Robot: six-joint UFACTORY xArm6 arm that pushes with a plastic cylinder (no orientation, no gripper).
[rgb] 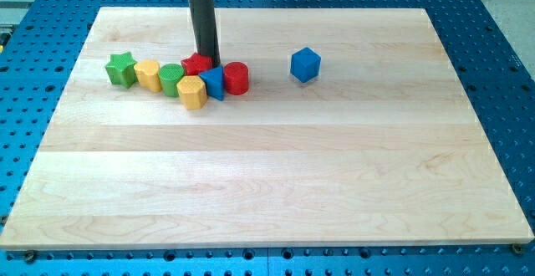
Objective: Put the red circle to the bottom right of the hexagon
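Yellow hexagon point(191, 92) | red circle point(236, 78) right | my tip point(211, 63) behind cluster

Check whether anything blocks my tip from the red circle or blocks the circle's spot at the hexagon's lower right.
My tip is by the red block, the red circle just to its right. The blue block fills the spot beside the yellow hexagon.

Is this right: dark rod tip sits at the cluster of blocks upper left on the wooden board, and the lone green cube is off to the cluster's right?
Nearly. The camera view shows the lone cube is blue, not green. The rest holds: my tip sits at the cluster on the wooden board, touching or just behind the red block at its back; the cube stands apart to the view's right.
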